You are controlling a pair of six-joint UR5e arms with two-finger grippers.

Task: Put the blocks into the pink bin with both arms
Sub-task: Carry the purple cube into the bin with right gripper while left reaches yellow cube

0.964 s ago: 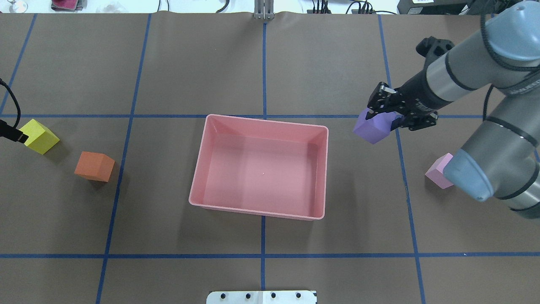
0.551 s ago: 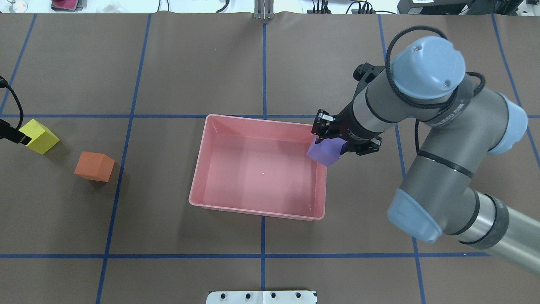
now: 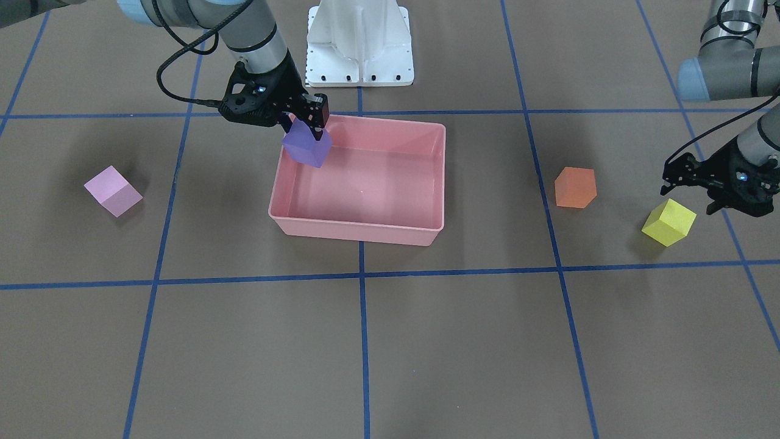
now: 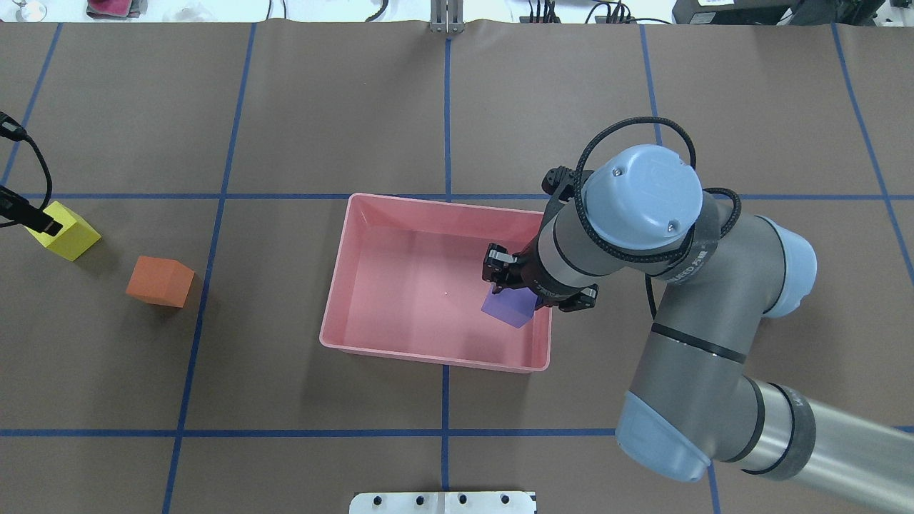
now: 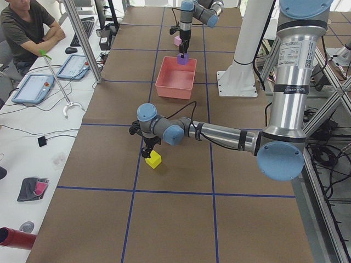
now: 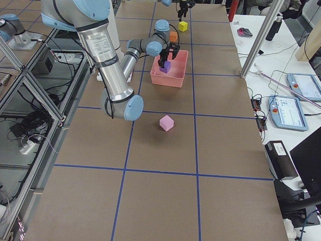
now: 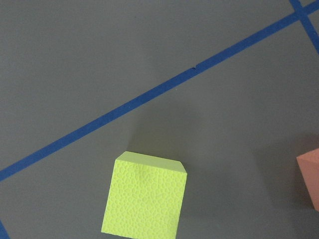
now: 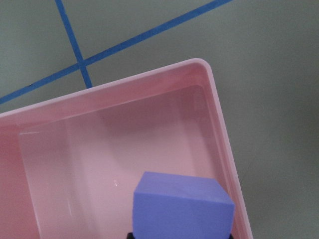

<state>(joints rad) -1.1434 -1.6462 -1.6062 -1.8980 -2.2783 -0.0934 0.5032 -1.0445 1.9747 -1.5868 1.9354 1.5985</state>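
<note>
My right gripper (image 4: pixel 508 284) is shut on the purple block (image 4: pixel 508 308) and holds it above the inside of the pink bin (image 4: pixel 450 203), near its right front corner. It also shows in the front view (image 3: pixel 306 144) and the right wrist view (image 8: pixel 182 206). My left gripper (image 3: pixel 690 194) looks open and hovers just above the yellow block (image 3: pixel 668 222), which rests on the table (image 7: pixel 144 201). The orange block (image 4: pixel 160 281) lies right of the yellow one. The light pink block (image 3: pixel 113 191) lies on the table to the right of the bin; in the overhead view my right arm hides it.
The white pedestal base (image 3: pixel 359 42) stands at the table's near edge behind the bin. Blue tape lines cross the brown mat. Operators' desks with tablets (image 5: pixel 33 87) run along the far side.
My right arm swung left with the purple block, from outside the bin's right wall to above its inside. My left gripper shifted slightly over the yellow block.
</note>
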